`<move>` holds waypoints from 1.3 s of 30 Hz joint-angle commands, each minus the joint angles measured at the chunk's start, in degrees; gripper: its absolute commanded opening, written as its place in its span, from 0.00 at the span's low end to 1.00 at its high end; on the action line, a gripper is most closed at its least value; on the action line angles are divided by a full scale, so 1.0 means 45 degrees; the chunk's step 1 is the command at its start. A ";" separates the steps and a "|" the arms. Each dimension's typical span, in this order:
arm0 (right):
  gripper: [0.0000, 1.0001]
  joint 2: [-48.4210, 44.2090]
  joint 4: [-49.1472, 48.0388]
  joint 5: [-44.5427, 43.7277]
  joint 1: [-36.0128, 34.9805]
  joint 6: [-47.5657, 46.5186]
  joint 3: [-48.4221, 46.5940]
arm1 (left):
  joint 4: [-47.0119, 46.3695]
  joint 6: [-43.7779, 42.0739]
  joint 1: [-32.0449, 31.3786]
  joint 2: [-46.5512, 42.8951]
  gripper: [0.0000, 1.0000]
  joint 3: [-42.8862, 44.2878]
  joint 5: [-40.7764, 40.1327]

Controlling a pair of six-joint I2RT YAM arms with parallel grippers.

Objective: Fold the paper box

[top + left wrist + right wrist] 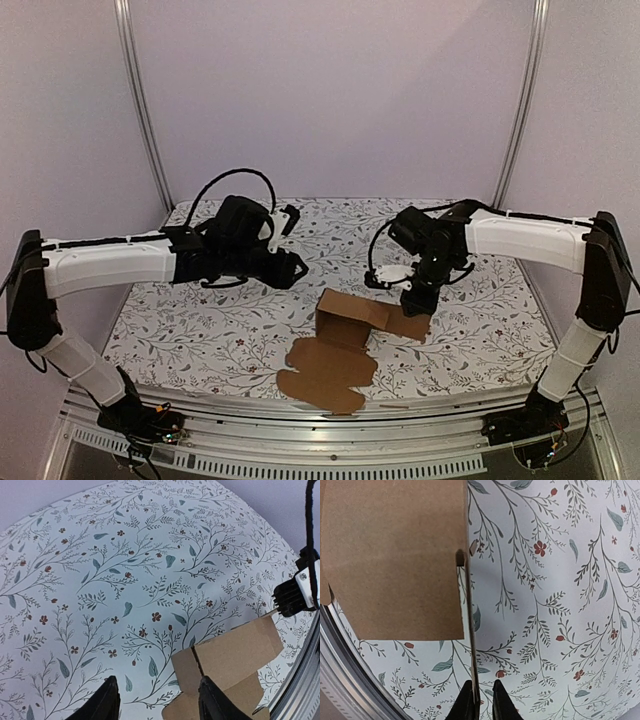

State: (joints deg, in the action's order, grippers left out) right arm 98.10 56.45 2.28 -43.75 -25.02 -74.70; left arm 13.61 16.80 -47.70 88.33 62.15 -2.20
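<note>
The paper box (345,345) lay half-formed near the middle of the table's (190,330) near edge, one wall raised and its scalloped flaps flat. The right gripper (480,700) pinched a thin side flap edge-on. The left gripper (159,702), jaws spread and empty, hovered beside the box. With so slight a bite, any pull might have slipped off, torn the flap or dragged the unbraced carton.

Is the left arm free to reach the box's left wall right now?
Probably yes. The left arm, jaws open, hangs just left of the box with only patterned tablecloth between; the right arm pinches a flap on the opposite side.
</note>
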 commanded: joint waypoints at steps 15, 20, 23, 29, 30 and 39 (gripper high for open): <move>0.00 0.2259 0.0444 0.1764 -0.0552 -0.4912 -0.3727 | 0.1040 -0.0183 0.0689 -0.2734 0.55 -0.1604 -0.0170; 0.00 0.3017 0.1776 0.2375 -0.0853 -0.5956 -0.5116 | 0.0945 -0.0754 0.0810 -0.2553 0.59 -0.1575 0.1518; 0.00 0.3750 0.2245 0.2462 -0.1051 -0.6076 -0.5748 | 0.0530 -0.0982 0.0815 -0.2277 0.61 -0.1650 0.2616; 0.03 0.4469 0.1913 0.2110 -0.1187 -0.5751 -0.6115 | -0.0348 -0.0668 0.0796 -0.1113 0.63 -0.1426 0.4936; 0.04 0.4513 0.1798 0.2036 -0.1193 -0.5677 -0.6101 | -0.0423 -0.0608 0.0786 -0.0911 0.63 -0.1384 0.5041; 0.26 0.3995 0.1557 0.1727 -0.1174 -0.4831 -0.5263 | -0.0311 -0.1034 0.0288 0.0022 0.64 -0.1148 0.5452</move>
State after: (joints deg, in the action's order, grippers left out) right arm 117.95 63.64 10.81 -48.90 -48.29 -100.71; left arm 12.69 13.41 -45.30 87.37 55.57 19.90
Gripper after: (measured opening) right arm 0.204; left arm 0.640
